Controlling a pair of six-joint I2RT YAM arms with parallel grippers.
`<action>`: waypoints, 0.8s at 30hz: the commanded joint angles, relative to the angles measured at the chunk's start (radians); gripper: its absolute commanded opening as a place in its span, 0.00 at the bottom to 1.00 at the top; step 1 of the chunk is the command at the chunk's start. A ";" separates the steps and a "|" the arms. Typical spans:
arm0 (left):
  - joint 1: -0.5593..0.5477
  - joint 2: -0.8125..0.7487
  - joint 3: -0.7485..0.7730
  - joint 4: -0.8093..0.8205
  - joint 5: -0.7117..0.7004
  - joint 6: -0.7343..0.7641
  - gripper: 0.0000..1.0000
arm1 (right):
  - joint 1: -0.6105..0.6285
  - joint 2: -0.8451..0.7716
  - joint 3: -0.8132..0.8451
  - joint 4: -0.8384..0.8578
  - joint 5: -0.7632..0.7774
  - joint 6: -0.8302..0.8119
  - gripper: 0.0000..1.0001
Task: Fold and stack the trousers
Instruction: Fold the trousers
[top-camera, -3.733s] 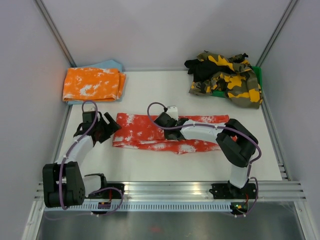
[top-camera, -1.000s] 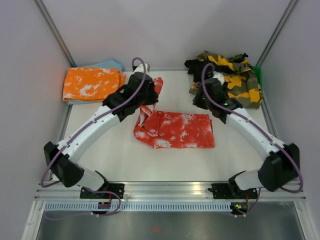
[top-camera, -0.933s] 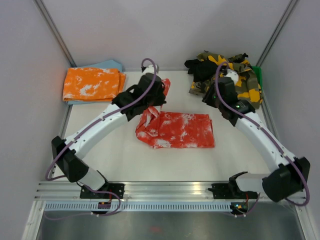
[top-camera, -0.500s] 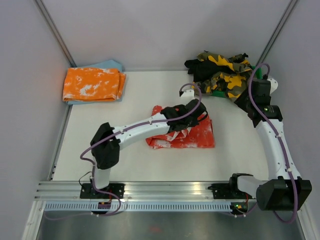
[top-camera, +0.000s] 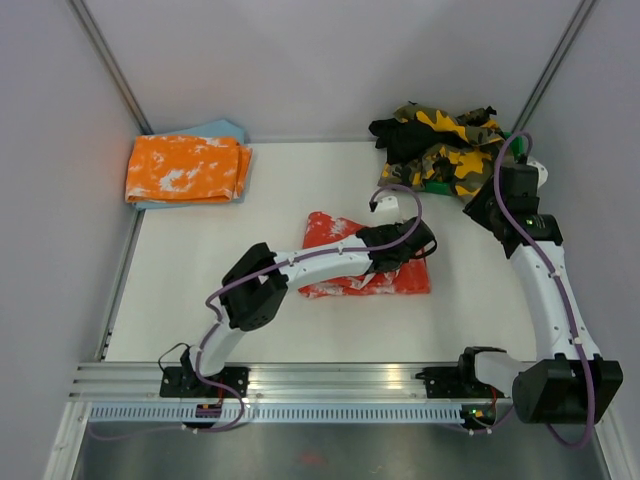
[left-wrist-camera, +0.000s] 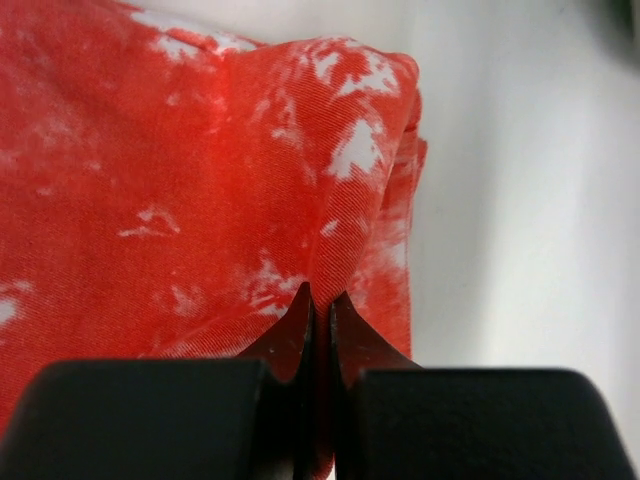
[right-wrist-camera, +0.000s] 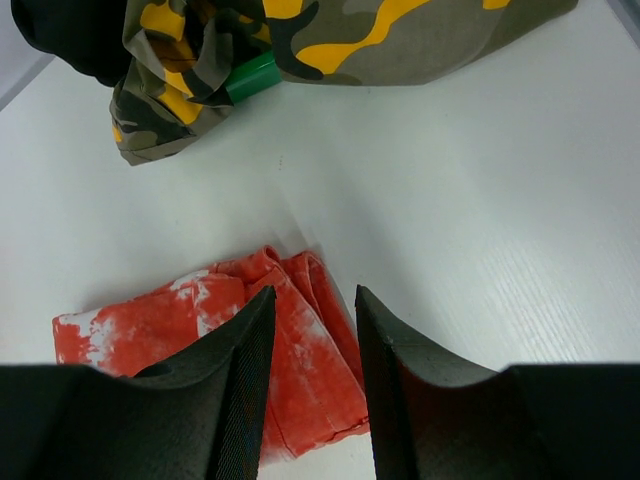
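Left claw (top-camera: 418, 246) is pinched together on a raised fold of the red trousers (top-camera: 330, 234), its tips (left-wrist-camera: 300, 318) clamped on the cloth near the bundle's right edge. These trousers lie folded into a compact bundle in the middle of the bench (top-camera: 200, 280). Right claw (top-camera: 482, 208) hangs above the bench just right of them, its fingers (right-wrist-camera: 250, 340) apart and holding nothing. Beyond it, in the far right corner, sits a heap of camouflage trousers (top-camera: 465, 150) with black cloth (top-camera: 400, 135) and something green (top-camera: 437, 186) tucked under. Orange trousers (top-camera: 185, 168) lie folded in the far left corner on a pale blue cloth (top-camera: 225, 128).
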 joint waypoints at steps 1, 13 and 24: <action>0.000 0.016 0.097 0.083 -0.059 -0.071 0.02 | 0.000 -0.027 -0.010 0.010 -0.014 -0.021 0.45; 0.000 -0.107 0.044 0.142 0.071 0.146 0.71 | 0.000 -0.029 -0.033 0.021 -0.049 -0.031 0.45; 0.215 -0.709 -0.461 0.068 0.125 0.187 0.98 | 0.013 0.097 -0.089 0.108 -0.408 -0.092 0.62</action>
